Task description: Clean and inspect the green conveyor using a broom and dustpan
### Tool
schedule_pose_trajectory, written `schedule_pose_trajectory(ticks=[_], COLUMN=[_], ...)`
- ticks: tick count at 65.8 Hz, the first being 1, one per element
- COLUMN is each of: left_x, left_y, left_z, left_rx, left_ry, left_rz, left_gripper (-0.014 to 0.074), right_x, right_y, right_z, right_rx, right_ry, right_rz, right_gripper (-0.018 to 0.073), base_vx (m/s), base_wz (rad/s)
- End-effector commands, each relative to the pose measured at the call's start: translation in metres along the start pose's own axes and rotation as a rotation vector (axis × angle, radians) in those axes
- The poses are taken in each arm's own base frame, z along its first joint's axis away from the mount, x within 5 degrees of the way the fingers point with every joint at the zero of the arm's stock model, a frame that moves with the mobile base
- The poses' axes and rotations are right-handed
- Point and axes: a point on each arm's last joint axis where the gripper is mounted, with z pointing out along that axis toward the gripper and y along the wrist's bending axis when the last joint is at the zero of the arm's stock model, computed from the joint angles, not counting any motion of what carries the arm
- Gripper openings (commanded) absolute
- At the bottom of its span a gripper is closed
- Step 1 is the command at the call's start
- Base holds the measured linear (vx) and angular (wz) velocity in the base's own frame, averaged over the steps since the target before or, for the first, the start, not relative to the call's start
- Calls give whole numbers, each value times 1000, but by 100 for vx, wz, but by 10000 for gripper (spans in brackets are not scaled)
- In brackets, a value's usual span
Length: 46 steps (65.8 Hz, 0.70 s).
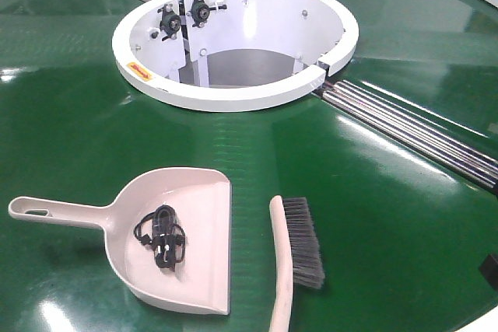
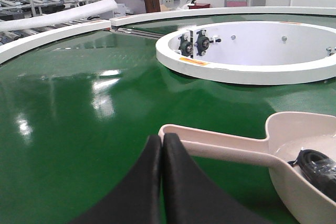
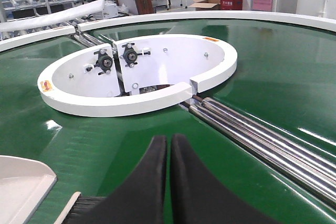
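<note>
Front view: dustpan (image 1: 183, 239) beside broom (image 1: 292, 258) on green conveyor (image 1: 373, 215); left gripper (image 2: 161, 141), right gripper (image 3: 169, 141) fingers closed, empty.

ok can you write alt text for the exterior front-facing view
A pale pink dustpan holding a small bundle of black cable lies on a glossy green conveyor, with a matching broom beside it, bristles facing away from the pan. Behind them sits a white ring hub, flanked by silver rollers.
</note>
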Motion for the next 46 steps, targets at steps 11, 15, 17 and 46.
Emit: schedule_pose_trajectory(ticks=[11, 15, 17, 46], left_x=[1, 1, 1, 1], left_y=[1, 1, 1, 1], left_z=[0, 0, 0, 0], left_rx=[-15, -15, -15, -14], left_ry=[-59, -59, -59, -56], left_rz=[-18, -18, -18, -18], left_gripper=[-22, -22, -22, -22], right_x=[-15, -15, -15, -15], right_y=[-2, -2, -2, -2], right_z=[-1, -1, -1, -1], right_rx=[26, 26, 26, 26], right_ry=[-87, -87, -87, -87], right_rz=[-9, -9, -9, -9], right_gripper=[-5, -5, -5, -5], base_vx=[0, 0, 0, 0], base_wz=[0, 0, 0, 0])
